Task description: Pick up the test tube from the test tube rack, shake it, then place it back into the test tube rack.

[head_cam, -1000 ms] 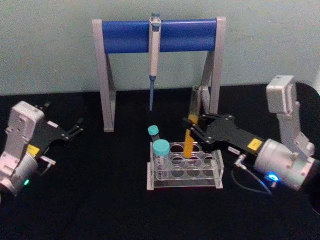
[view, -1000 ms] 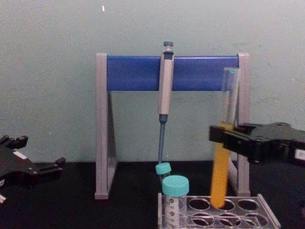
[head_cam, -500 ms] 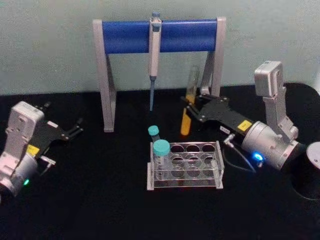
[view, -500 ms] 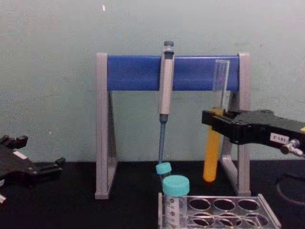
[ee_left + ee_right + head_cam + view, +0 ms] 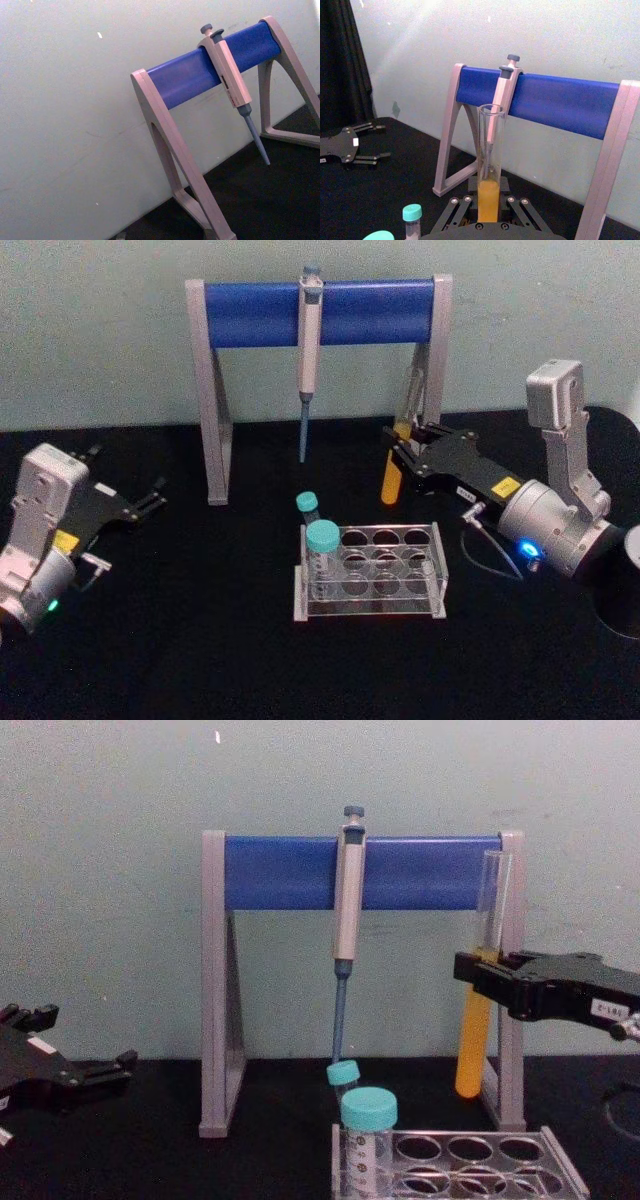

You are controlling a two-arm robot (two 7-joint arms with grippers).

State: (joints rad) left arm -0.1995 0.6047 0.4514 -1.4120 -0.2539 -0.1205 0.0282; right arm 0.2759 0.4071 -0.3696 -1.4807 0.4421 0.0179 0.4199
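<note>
Behind the test tube rack, right hand moved test tube rightward.

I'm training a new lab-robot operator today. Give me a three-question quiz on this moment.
1. True or false: the test tube stands in the test tube rack.
2. Which gripper grips the tube?
3. Fill in: the rack holds ___ teal-capped tubes.
Key: 1 false, it hangs clear, beyond the rack. 2 the right gripper; the left gripper is parked open on the robot's left. 3 two.
</note>
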